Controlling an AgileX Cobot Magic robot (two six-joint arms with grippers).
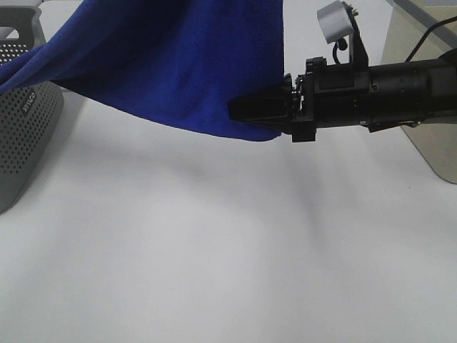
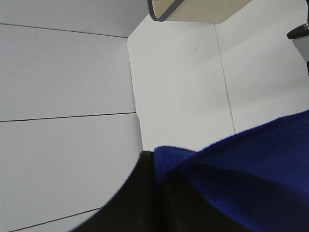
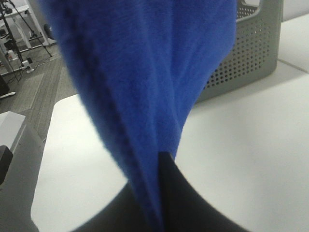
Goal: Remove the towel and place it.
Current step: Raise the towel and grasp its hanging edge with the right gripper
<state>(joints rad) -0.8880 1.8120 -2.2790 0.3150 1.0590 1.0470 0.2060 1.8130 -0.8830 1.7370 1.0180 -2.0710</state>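
The royal-blue towel (image 1: 178, 64) hangs in the air above the white table, stretched from the upper left down to the right. Reaching in from the right, my right gripper (image 1: 246, 108) is shut on the towel's lower right edge. In the right wrist view the towel (image 3: 145, 72) runs straight down into the pinch of that gripper (image 3: 161, 162). My left gripper is outside the exterior high view. In its wrist view the left gripper (image 2: 155, 162) is shut on a fold of the towel (image 2: 241, 174).
A grey perforated basket (image 1: 21, 128) stands at the table's left edge and also shows behind the towel as the basket (image 3: 251, 53). A beige panel with a grey rim (image 1: 425, 64) stands at the right. The white table (image 1: 214, 250) lies below.
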